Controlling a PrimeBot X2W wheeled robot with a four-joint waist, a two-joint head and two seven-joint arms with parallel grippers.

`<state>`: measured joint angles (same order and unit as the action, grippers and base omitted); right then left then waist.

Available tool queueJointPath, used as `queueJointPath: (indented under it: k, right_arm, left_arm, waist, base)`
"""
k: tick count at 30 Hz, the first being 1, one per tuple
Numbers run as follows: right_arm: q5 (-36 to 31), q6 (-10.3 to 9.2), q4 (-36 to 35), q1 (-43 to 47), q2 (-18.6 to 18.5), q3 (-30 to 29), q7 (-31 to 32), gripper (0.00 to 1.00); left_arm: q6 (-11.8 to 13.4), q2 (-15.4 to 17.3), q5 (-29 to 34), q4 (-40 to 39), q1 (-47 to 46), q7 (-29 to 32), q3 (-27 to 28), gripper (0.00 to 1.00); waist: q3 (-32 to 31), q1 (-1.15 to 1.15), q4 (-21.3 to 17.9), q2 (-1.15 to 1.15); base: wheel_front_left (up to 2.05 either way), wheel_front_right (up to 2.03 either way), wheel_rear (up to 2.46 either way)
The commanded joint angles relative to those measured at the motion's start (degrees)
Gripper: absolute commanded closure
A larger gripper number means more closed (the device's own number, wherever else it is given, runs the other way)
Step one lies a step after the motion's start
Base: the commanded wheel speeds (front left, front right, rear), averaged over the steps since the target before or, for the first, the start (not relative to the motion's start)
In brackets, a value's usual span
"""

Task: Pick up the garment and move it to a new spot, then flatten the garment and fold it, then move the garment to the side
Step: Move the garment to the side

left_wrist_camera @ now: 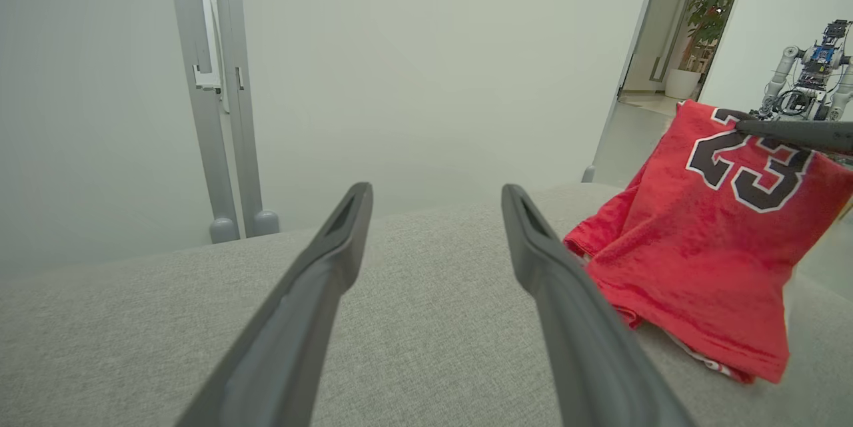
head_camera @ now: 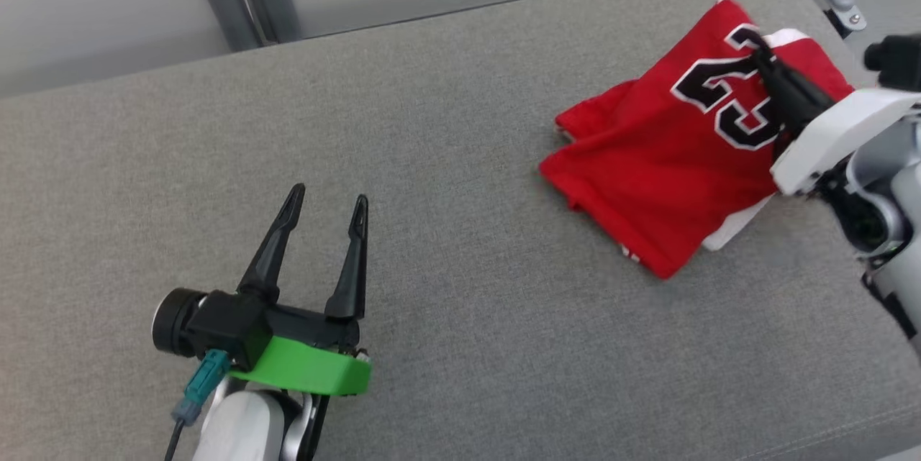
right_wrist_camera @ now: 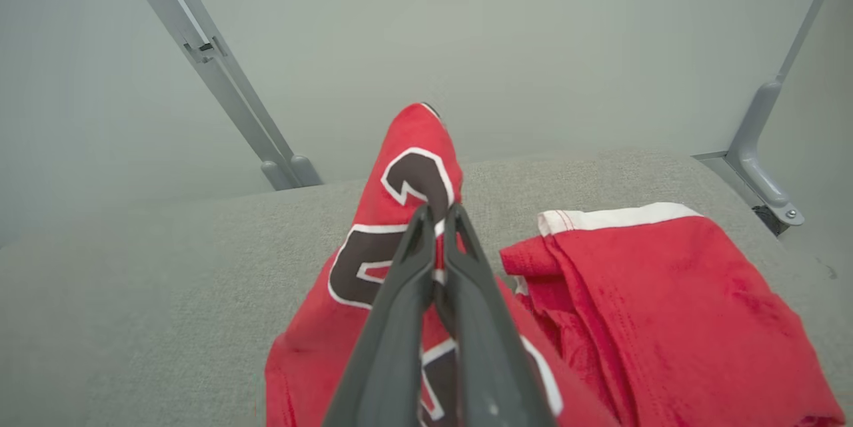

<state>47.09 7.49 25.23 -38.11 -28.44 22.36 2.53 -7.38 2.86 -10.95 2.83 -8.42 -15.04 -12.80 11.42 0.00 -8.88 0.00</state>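
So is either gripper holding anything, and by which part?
The right gripper is shut on the red jersey, pinching the fabric at the printed number. The left gripper is open and holds nothing.

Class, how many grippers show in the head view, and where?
2. The left gripper stands open above the grey cushion, lower left; the right gripper is shut on the red garment, upper right.
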Motion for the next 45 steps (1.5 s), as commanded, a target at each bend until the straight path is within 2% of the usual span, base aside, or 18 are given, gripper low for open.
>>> queueJointPath:
  k: [1, 7, 11, 14, 17, 18, 19, 24, 27, 30, 38, 43, 45]
  right_arm:
    - [0.7, 0.01, 1.1, -1.8, -1.8, -0.8, -0.2, 1.0]
    - [2.7, 0.01, 6.7, -5.2, -8.6, -4.1, -2.1, 1.0]
    - [4.2, 0.01, 9.9, -6.1, -11.8, -5.3, -3.2, 1.0]
    - [4.0, 0.01, 13.4, -7.6, -13.0, -5.1, -4.0, 1.0]
    - [3.0, 0.0, 19.1, -9.6, -12.3, -4.9, -5.9, 1.0]
    - [2.3, 0.0, 22.0, -10.1, -11.9, -4.7, -6.2, 0.47]
    - [1.1, 0.0, 24.4, -10.9, -11.9, -4.6, -6.9, 0.0]
    - [-2.8, 0.0, 34.6, -13.9, -10.2, -4.7, -11.1, 0.0]
    - [-4.2, 0.0, 35.9, -14.2, -9.4, -4.1, -14.2, 0.0]
    - [-4.4, 0.0, 34.1, -13.1, -8.3, -3.7, -16.5, 0.0]
    - [-4.4, 0.01, 17.4, -4.2, -4.6, -4.3, -17.7, 0.0]
    - [-8.2, -0.01, 5.6, 4.5, -2.9, -7.3, -17.7, 0.0]
    - [-11.4, 0.01, -0.9, 10.6, -1.0, -9.9, -17.7, 0.0]
  left_arm:
    - [-0.1, 0.4, 0.4, -0.2, -2.0, -0.2, -0.4, 0.0]
    - [-0.1, 1.3, 0.4, -0.4, -4.5, -0.2, -0.4, 0.0]
    - [-0.1, 1.7, 0.7, -0.7, -5.8, -0.2, -0.3, 0.0]
    - [-0.1, 2.1, 0.8, -0.9, -6.7, -0.2, -0.6, 0.0]
    - [-0.1, 2.5, 0.8, -0.8, -7.4, -0.2, -0.9, 0.0]
    - [-0.1, 2.5, 0.8, -0.7, -7.6, -0.2, -1.0, 0.0]
    - [-0.1, 2.5, 0.8, -0.6, -7.6, -0.2, -0.9, 0.0]
    - [-0.1, 1.9, -0.1, -0.8, -6.0, -0.2, 0.7, 0.0]
    - [-0.1, 1.4, -0.8, -1.4, -4.4, -0.2, 1.9, 0.0]
    - [-0.1, 1.0, -1.5, -1.2, -2.4, -0.2, 3.8, 0.0]
    - [-0.1, 0.5, -2.9, -1.4, 3.8, -0.2, 9.6, 0.0]
    - [0.3, 0.4, -4.1, -1.2, 6.7, -0.2, 13.4, 0.0]
    - [0.7, 0.3, -4.5, -1.1, 7.7, -0.2, 15.4, 0.0]
  waist:
    - [6.0, 0.0, 2.3, 0.0]
    - [10.7, 0.0, 4.3, 0.0]
    - [13.2, 0.0, 4.9, 0.0]
    - [14.6, 0.0, 5.3, 0.0]
    - [15.3, 0.0, 5.8, 0.0]
    - [15.3, 0.0, 6.0, 0.0]
    - [15.2, 0.0, 6.2, 0.0]
    - [12.3, 0.0, 7.2, 0.0]
    - [9.6, 0.0, 7.6, 0.0]
    - [6.2, 0.0, 7.7, 0.0]
    - [-3.4, 0.0, 7.4, 0.0]
    - [-7.3, 0.0, 8.2, 0.0]
    - [-8.8, 0.0, 9.1, 0.0]
  base:
    - [0.0, 0.0, 0.0]
    - [0.0, 0.0, 0.0]
    - [0.0, 0.0, 0.0]
    - [0.0, 0.0, 0.0]
    - [0.0, 0.0, 0.0]
    - [0.0, 0.0, 0.0]
    - [0.0, 0.0, 0.0]
    - [0.0, 0.0, 0.0]
    - [0.0, 0.0, 0.0]
    - [0.0, 0.0, 0.0]
    - [0.0, 0.0, 0.0]
    - [0.0, 0.0, 0.0]
    - [0.0, 0.0, 0.0]
